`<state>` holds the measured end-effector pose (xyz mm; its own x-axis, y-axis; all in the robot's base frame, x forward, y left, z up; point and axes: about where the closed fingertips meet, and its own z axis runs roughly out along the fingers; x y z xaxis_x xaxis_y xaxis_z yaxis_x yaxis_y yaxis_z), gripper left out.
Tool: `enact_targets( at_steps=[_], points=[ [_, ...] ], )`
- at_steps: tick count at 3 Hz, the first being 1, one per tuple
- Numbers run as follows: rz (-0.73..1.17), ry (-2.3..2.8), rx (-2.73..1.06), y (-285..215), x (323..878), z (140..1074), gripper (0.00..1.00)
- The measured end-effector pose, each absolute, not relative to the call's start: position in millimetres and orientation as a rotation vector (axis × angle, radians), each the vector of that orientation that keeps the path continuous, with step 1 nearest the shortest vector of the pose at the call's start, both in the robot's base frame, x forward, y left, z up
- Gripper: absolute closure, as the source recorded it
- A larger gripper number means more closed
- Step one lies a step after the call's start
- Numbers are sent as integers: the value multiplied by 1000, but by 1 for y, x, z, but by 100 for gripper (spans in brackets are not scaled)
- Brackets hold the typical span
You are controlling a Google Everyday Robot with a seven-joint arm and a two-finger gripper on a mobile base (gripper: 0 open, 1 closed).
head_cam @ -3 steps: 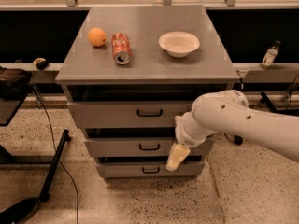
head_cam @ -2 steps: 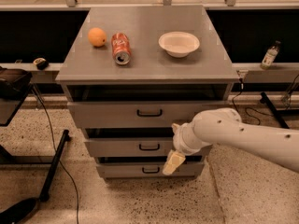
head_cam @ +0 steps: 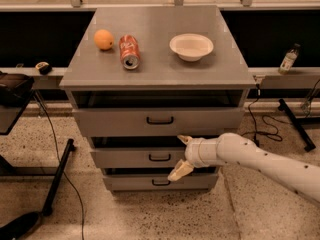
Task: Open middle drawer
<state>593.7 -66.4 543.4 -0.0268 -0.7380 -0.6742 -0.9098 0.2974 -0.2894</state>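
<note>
The grey cabinet (head_cam: 90,74) has three drawers stacked. The middle drawer (head_cam: 125,158) has a medium-height flat front and a small black loop handle (head_cam: 160,157); a dark gap shows above its front. My gripper (head_cam: 181,155) is right in front of this drawer, just right of the handle. It is open, with one cream finger (head_cam: 184,139) at the drawer's top edge and the other below (head_cam: 179,171) at its bottom edge. It holds nothing. My white arm (head_cam: 260,159) reaches in from the right.
The taller top drawer (head_cam: 115,121) and slim bottom drawer (head_cam: 130,182) have similar handles. On the cabinet top lie an orange (head_cam: 103,39), a red soda can (head_cam: 129,51) and a white bowl (head_cam: 191,46). A bottle (head_cam: 288,59) stands on the right ledge. Cables and a black stand (head_cam: 55,179) cross the floor at left.
My arm has swung left and stretched out lower, bringing the gripper closer to the middle drawer's handle. The drawers and the things on top have not moved.
</note>
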Motion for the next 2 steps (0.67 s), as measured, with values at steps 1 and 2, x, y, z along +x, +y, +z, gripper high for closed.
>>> enact_targets(
  at_steps=[1, 2],
  points=[
    [289, 1802, -1478, -67, 592, 543, 0],
    [277, 1794, -1509, -69, 594, 536, 0]
  ],
)
